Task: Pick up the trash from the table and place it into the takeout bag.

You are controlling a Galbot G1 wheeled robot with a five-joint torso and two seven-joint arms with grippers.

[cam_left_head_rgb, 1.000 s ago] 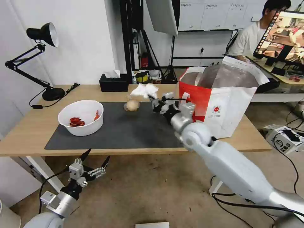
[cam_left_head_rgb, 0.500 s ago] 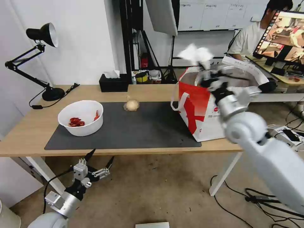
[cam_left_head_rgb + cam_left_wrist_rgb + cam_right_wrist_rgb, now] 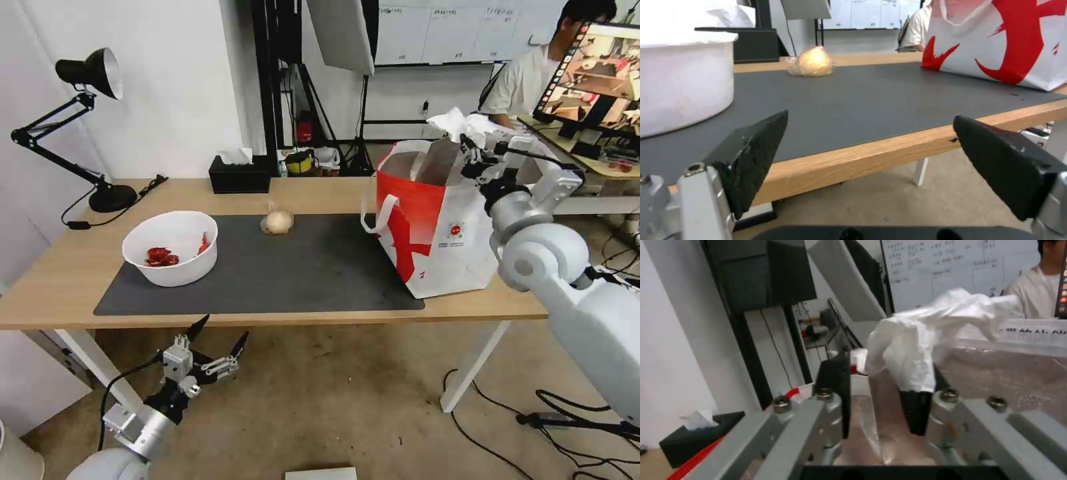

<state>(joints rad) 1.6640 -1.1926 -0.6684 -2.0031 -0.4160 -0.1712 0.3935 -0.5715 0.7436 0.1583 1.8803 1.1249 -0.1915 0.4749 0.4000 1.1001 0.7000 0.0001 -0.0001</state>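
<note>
Crumpled white tissue (image 3: 459, 123), lifted off the desk's (image 3: 60, 280) back edge a second ago, now hangs over the open mouth of the takeout bag (image 3: 437, 227) at the desk's right end, draped on one finger of the right gripper (image 3: 481, 152), whose jaws look parted, so release seems underway. Beige lump (image 3: 277, 221) and white bowl (image 3: 171, 247) remain on the mat (image 3: 280, 273); left gripper (image 3: 217, 337) waits spread wide below the desk's front edge.
</note>
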